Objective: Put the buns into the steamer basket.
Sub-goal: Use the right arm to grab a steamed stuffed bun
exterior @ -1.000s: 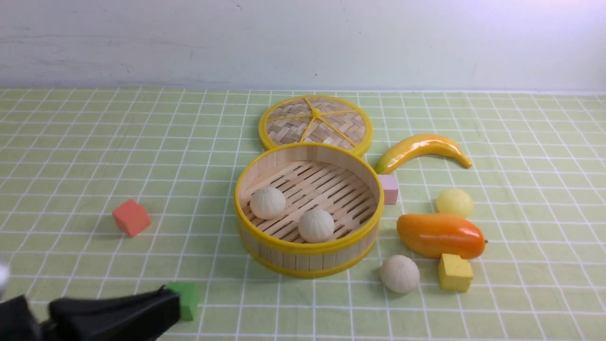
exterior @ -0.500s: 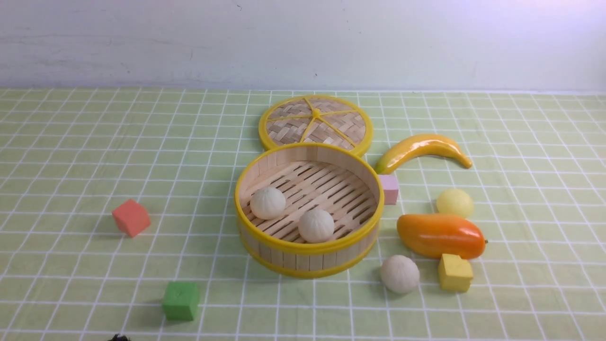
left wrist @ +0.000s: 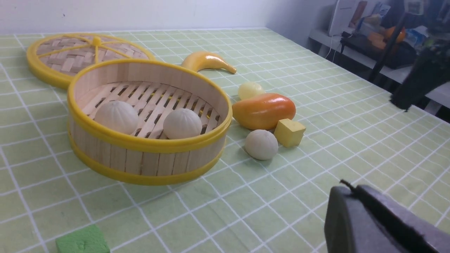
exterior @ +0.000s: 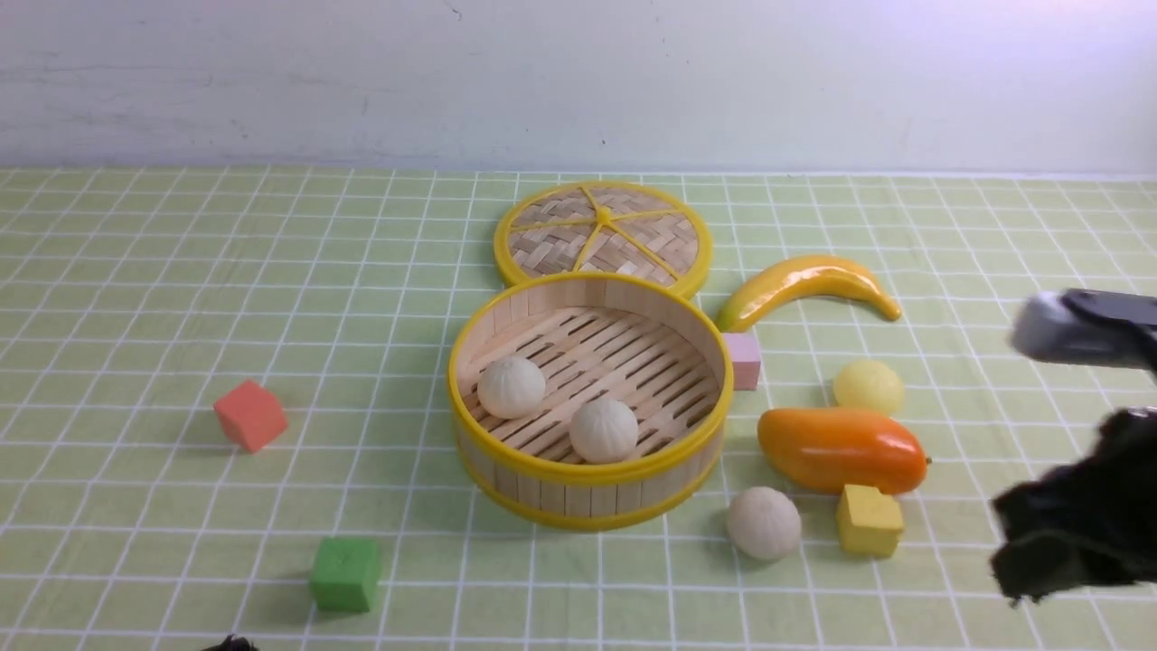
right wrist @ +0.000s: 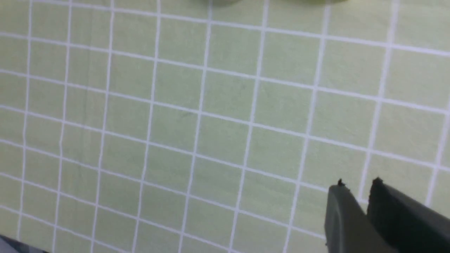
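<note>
Right end effector (right wrist: 358,182): narrow, a slight gap between its tips, nothing held; over the desk (exterior: 958,579), to the right of the yellow cube
Left end effector (left wrist: 347,186): closed, empty, near the green cube (exterior: 345,574)
Off-white bun outside (exterior: 764,523): on the desk, between basket and yellow cube (exterior: 870,521)
Mango (exterior: 841,450): just behind the yellow cube
Pale yellow bun (exterior: 869,389): on the desk, just behind the mango
Steamer basket (exterior: 592,500): upright, two off-white buns (exterior: 604,431) on its slats
Pink cube (exterior: 743,361): beside the basket
Banana (exterior: 813,276): behind the pink cube
Lid (exterior: 547,249): behind the basket
Red cube (exterior: 250,416): left of the basket
</note>
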You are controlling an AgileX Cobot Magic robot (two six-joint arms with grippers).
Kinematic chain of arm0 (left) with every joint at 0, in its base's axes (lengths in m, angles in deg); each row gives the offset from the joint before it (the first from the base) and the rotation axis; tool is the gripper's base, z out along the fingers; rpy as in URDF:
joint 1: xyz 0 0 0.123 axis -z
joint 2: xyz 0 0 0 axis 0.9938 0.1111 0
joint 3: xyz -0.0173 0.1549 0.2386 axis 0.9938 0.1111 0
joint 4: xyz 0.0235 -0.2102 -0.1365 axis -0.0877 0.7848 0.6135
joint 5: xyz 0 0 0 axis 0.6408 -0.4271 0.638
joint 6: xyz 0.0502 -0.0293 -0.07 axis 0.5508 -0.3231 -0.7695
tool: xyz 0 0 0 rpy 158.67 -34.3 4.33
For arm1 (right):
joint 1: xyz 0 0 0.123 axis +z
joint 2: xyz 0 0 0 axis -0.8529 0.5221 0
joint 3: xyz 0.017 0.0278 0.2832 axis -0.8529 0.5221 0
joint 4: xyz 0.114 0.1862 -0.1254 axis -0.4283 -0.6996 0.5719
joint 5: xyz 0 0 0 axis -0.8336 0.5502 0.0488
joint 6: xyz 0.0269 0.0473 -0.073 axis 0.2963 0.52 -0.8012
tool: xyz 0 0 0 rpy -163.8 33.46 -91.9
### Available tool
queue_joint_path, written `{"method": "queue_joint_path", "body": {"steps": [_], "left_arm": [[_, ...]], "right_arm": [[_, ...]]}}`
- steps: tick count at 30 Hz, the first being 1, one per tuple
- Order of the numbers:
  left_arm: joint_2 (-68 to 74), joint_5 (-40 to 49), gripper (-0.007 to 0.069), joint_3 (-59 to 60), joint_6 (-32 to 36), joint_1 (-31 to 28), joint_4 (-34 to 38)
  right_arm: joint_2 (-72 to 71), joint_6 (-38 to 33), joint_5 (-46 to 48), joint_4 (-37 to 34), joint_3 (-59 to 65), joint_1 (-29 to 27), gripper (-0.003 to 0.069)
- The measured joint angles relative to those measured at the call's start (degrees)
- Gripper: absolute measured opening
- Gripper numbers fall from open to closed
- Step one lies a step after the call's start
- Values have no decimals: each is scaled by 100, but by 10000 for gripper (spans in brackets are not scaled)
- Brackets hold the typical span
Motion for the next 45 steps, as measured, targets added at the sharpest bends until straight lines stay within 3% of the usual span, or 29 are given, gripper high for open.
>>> {"method": "queue_joint_path", "body": {"steps": [4, 9, 17, 33, 36, 41, 44, 45], "left_arm": [[0, 0, -13, 5, 0, 0, -62], [0, 6, -13, 5, 0, 0, -72], [0, 36, -13, 5, -2, 0, -84], [0, 36, -1, 5, -2, 0, -105], [0, 36, 1, 5, -2, 0, -164], [0, 38, 1, 5, -2, 0, -164], [0, 38, 4, 5, -2, 0, -164], [0, 38, 4, 5, -2, 0, -164]], "right_arm": [[1167, 627, -298, 765, -906, 1034, 113], [2294, 1124, -325, 1482, -1703, 1550, 169], [3564, 1189, -461, 1695, -2461, 1570, 277], [3892, 1303, -936, 1666, -2519, 1558, 278], [3892, 1315, -937, 1666, -2525, 1558, 264], [3892, 1315, -920, 1676, -2525, 1558, 181], [3892, 1308, -854, 1746, -2529, 1558, 63], [3892, 1308, -854, 1746, -2529, 1558, 63]]}}
